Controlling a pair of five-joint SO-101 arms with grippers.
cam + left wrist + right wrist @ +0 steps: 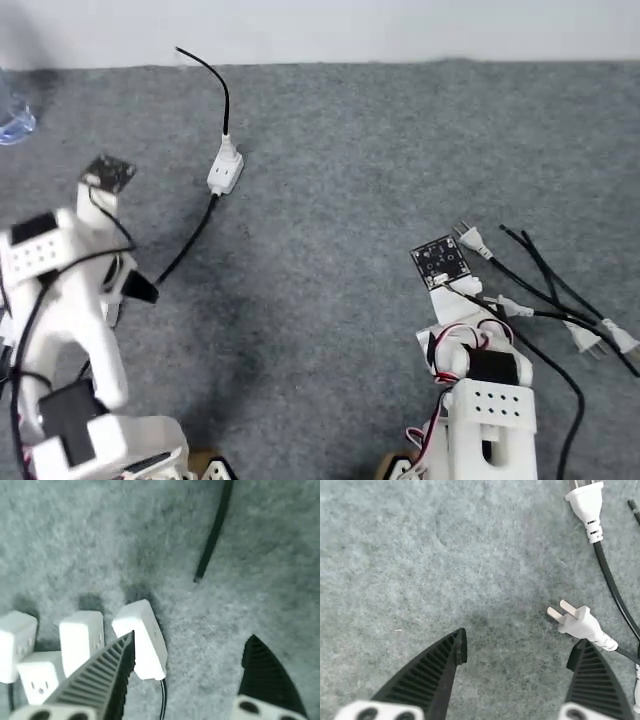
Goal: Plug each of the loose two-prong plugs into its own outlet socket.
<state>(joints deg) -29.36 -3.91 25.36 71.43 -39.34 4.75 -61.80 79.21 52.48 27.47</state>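
Observation:
My left gripper [187,650] hangs open over the grey carpet. Several white outlet sockets [142,637] lie in a cluster beside and under one of its fingers [110,675]. A black cable end [210,540] lies farther off. My right gripper [520,650] is open too, with a loose white two-prong plug [580,622] lying just inside one of its fingers [595,675], prongs pointing away from the cable. A second plug [587,502] lies beyond it. In the high view, more loose plugs [590,342] lie at the right. A white socket with a plug in it [225,170] lies at the upper left.
Black cables [545,290] trail across the carpet to the right of the right arm [485,385]. The left arm [60,300] stands at the left edge. A clear bottle [12,115] sits at the far left. The carpet's back edge meets a white wall.

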